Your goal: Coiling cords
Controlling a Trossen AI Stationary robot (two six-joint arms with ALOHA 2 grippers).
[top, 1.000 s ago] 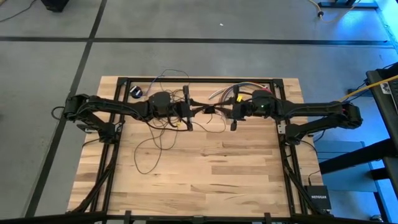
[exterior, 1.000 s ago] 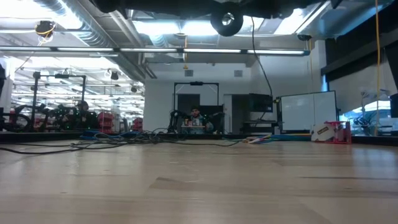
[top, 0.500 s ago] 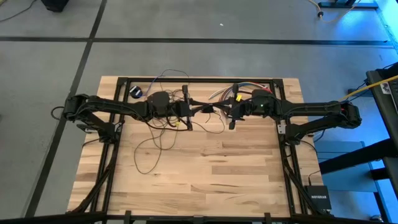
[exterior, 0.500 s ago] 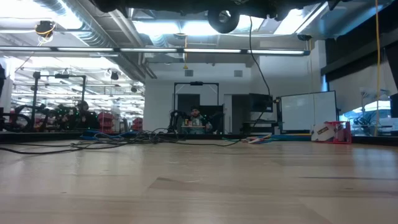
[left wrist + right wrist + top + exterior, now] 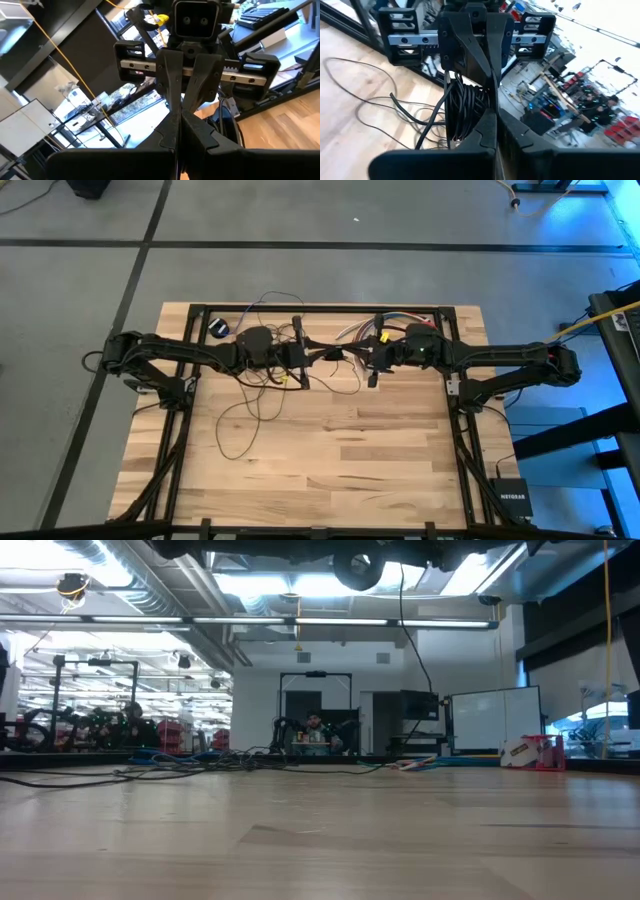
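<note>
The cords are one long thin dark wire. Part of it is gathered into a coil [image 5: 462,110]. The rest lies in loose loops [image 5: 250,405] on the table's left half and ends in a black puck [image 5: 218,327] at the far left. My left gripper [image 5: 322,356] and right gripper [image 5: 348,357] face each other tip to tip above the table's far middle, both level. The left gripper [image 5: 487,82] is shut on the coil. The right gripper [image 5: 496,117] is shut right beside the coil. My left gripper pinches the coil's top [image 5: 470,82] between its two fingers, several turns together. It comes in level from the table's left. The coil hangs below the fingers, and slack strands [image 5: 415,120] trail from it down onto the table. My right gripper's shut tips stand against the left gripper's tips beside the coil. I cannot tell whether a strand sits between them.
A short bundle of multicoloured wires [image 5: 365,328] lies at the far edge, behind the right gripper. A dark frame [image 5: 300,308] runs along the table's far edge and down both sides. The near half of the wooden table [image 5: 340,470] is bare planks.
My right gripper has shut its fingers at the left gripper's tips, staying in place. The coil and the loose loops on the table lie as before.
</note>
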